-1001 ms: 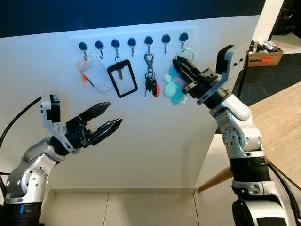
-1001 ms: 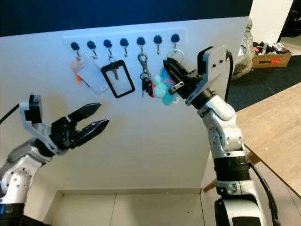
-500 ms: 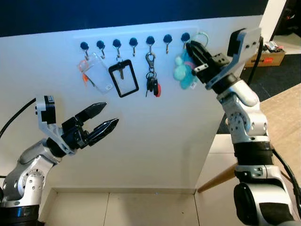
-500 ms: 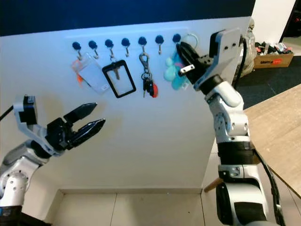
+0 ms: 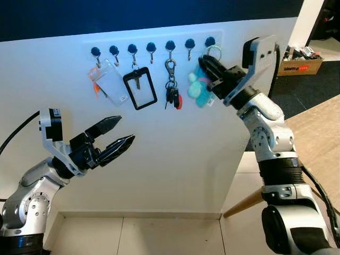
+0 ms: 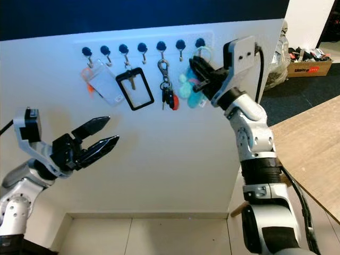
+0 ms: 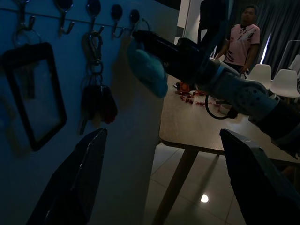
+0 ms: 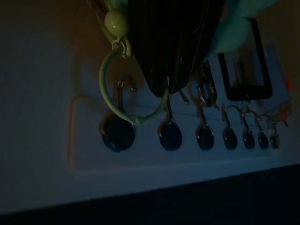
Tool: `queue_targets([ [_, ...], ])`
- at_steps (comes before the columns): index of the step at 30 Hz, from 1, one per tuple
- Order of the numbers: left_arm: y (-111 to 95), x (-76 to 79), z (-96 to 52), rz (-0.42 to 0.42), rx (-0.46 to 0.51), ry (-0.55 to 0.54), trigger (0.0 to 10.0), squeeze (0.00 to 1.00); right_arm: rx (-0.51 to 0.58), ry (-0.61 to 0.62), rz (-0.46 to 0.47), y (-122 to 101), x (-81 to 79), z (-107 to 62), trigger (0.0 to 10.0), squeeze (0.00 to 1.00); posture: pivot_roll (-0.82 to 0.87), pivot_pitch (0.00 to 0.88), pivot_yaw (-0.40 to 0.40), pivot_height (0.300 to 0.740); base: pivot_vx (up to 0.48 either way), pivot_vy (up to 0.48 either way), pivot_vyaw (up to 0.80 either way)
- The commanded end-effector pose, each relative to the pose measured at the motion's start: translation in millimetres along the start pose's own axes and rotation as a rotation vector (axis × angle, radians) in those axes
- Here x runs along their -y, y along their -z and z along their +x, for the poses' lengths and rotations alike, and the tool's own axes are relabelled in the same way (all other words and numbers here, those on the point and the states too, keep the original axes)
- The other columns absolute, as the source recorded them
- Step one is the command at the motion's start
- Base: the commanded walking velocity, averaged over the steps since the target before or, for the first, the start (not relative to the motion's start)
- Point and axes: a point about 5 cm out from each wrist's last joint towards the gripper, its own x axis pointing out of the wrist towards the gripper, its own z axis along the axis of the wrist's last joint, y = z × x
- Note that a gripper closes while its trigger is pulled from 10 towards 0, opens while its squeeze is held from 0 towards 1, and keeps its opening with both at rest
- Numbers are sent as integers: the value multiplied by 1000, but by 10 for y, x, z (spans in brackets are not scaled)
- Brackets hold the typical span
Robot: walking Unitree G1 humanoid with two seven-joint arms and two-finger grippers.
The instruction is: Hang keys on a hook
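A row of blue-knobbed hooks runs along the top of a white panel. My right gripper is shut on a keychain with a teal plush and a pale green ring. The ring hangs right by the rightmost hook. In the right wrist view the ring overlaps that hook above its knob; I cannot tell whether it is threaded on. My left gripper hovers open, low and to the left, away from the panel.
A clear badge sleeve, a black badge holder and car keys on a carabiner hang on other hooks. A wooden table stands at the right, with a cardboard box behind it. A person stands beyond the table.
My right gripper rose up and right with the keychain, then came back left and slightly down, bringing the ring to the rightmost hook. The left arm has barely moved.
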Motion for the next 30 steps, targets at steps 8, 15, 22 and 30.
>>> queue_targets([
  [8, -66, 7, -14, 16, -9, 13, 10000, 0, -30, -58, 37, 12, -87, 46, 10000, 0, -109, 16, 99, 740, 0, 0, 0],
  [15, -71, 19, -10, 15, -14, 25, 10000, 0, -78, -14, 73, 72, -36, 38, 10000, 0, -109, 16, 99, 740, 0, 0, 0],
  [22, -70, 32, -1, 15, -12, 31, 10000, 0, -90, 9, 71, 59, -5, 36, 10000, 0, -114, 19, 99, 740, 0, 0, 0],
  [30, -67, 39, 9, 15, -8, 31, 10000, 0, -128, 30, 40, 82, 15, 34, 10000, 0, -117, 18, 96, 740, 0, 0, 0],
])
